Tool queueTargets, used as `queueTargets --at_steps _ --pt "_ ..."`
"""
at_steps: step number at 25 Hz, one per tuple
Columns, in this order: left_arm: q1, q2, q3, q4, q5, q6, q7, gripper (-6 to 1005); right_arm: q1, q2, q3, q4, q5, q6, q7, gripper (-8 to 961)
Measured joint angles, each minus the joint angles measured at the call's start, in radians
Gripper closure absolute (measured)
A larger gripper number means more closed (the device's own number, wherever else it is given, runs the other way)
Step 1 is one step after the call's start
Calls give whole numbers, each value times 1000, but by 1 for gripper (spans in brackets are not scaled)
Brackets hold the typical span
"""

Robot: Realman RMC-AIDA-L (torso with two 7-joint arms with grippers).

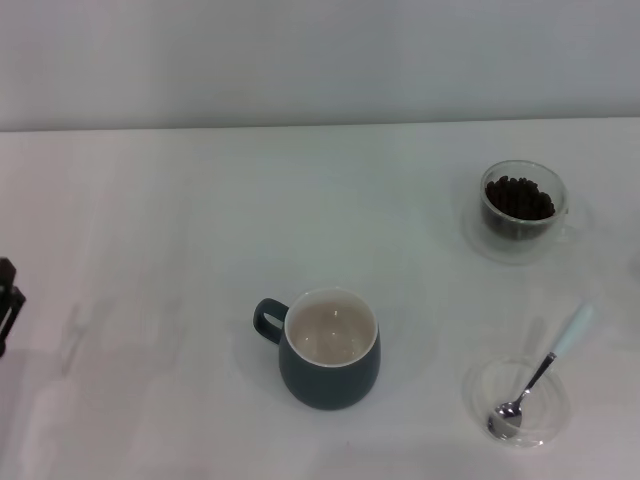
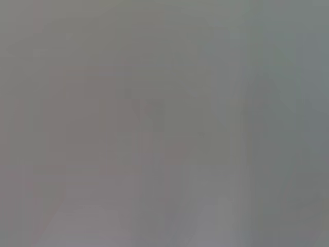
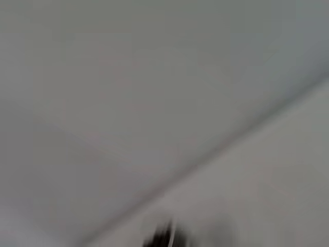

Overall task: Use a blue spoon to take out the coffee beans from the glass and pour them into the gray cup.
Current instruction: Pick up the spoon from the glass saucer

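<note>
The gray cup (image 1: 329,348) stands near the front middle of the white table, handle to the left, its cream inside empty. The glass (image 1: 521,205) full of dark coffee beans (image 1: 519,197) stands at the back right on a clear saucer. The blue spoon (image 1: 545,370) lies at the front right, its metal bowl in a flat clear dish (image 1: 518,402) and its pale blue handle pointing away to the right. A dark part of my left gripper (image 1: 8,300) shows at the left edge of the head view. My right gripper is out of view. Both wrist views show no task object clearly.
The white table (image 1: 180,230) runs back to a pale wall. The right wrist view shows the table's edge line and a small dark blur (image 3: 162,237) at its lower border.
</note>
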Motion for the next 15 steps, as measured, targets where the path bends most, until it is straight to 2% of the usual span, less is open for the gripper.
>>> queueTargets --at_steps 2,5,9,15 --pt "-17 1 0 -11 -7 2 0 116 7 -14 -4 11 -84 -41 45 104" --pt "-36 1 0 -19 -15 3 0 116 16 -17 -5 20 -148 -74 71 117" --pt "-52 0 0 -24 -15 4 -1 116 36 -3 -8 23 -219 -81 83 134" --pt "-60 0 0 -25 -13 -4 -2 117 73 21 -55 31 -235 -55 87 160"
